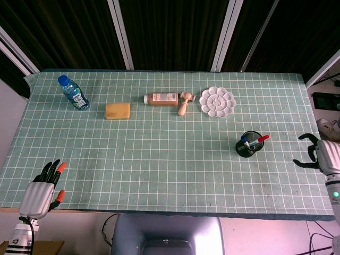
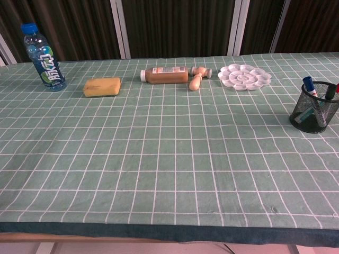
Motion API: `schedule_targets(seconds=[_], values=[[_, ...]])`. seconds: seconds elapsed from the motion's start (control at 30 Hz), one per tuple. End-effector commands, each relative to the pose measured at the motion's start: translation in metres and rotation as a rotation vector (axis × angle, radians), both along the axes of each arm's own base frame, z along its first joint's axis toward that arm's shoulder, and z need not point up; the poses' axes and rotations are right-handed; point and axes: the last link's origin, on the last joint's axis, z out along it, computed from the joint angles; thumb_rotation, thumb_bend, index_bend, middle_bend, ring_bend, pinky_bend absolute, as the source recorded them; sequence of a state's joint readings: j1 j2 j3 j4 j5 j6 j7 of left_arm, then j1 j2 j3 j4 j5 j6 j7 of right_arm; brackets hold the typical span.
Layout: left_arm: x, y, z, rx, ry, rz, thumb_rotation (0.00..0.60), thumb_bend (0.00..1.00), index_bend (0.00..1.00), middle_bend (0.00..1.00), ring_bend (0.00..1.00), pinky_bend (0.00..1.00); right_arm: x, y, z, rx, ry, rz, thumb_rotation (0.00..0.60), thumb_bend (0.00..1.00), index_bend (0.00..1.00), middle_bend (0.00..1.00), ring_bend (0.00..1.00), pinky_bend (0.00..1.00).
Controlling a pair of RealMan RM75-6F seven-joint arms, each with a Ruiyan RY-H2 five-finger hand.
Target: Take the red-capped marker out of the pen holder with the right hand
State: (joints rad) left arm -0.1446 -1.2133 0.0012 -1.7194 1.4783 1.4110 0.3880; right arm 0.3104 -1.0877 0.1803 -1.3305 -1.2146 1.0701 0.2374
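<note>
A black mesh pen holder (image 1: pixel 248 145) (image 2: pixel 315 111) stands at the right of the table. The red-capped marker (image 1: pixel 259 139) (image 2: pixel 332 91) leans out of it to the right, beside a blue-capped marker (image 1: pixel 244 141) (image 2: pixel 309 84). My right hand (image 1: pixel 319 153) hovers at the table's right edge, well to the right of the holder, fingers apart and holding nothing. Hovering at the near left corner, my left hand (image 1: pixel 43 187) is open and holds nothing. The chest view shows neither hand.
Along the far side lie a water bottle (image 1: pixel 73 93), a yellow sponge (image 1: pixel 117 110), a brown bottle on its side (image 1: pixel 162 99), a wooden mallet (image 1: pixel 184 103) and a white palette (image 1: pixel 217 102). A green gridded cloth (image 1: pixel 159 159) covers the table.
</note>
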Motion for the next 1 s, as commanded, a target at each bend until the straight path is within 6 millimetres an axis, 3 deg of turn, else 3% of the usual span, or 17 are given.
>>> schedule_targets(seconds=[0.03, 0.27, 0.57, 1.0], values=[[0.0, 0.0, 0.0, -0.001, 0.001, -0.001, 0.6, 0.39, 0.06, 0.0, 0.03, 0.36, 0.005, -0.035, 0.001, -0.002, -0.035, 0.017, 0.6, 0.14, 0.51, 1.0, 1.0, 1.0], [0.0, 0.001, 0.0, 0.0, 0.001, 0.003, 0.6, 0.39, 0.06, 0.0, 0.03, 0.36, 0.029, -0.066, -0.013, 0.088, -0.017, 0.059, 0.6, 0.28, 0.52, 1.0, 1.0, 1.0], [-0.002, 0.001, 0.0, -0.006, 0.003, 0.015, 0.6, 0.39, 0.06, 0.0, 0.03, 0.36, 0.06, -0.085, -0.024, 0.216, 0.078, 0.073, 0.6, 0.32, 0.55, 1.0, 1.0, 1.0], [-0.003, 0.0, 0.001, -0.005, 0.007, 0.027, 0.6, 0.39, 0.06, 0.0, 0.03, 0.36, 0.061, -0.094, -0.032, 0.314, 0.21, -0.038, 0.6, 0.36, 0.59, 1.0, 1.0, 1.0]])
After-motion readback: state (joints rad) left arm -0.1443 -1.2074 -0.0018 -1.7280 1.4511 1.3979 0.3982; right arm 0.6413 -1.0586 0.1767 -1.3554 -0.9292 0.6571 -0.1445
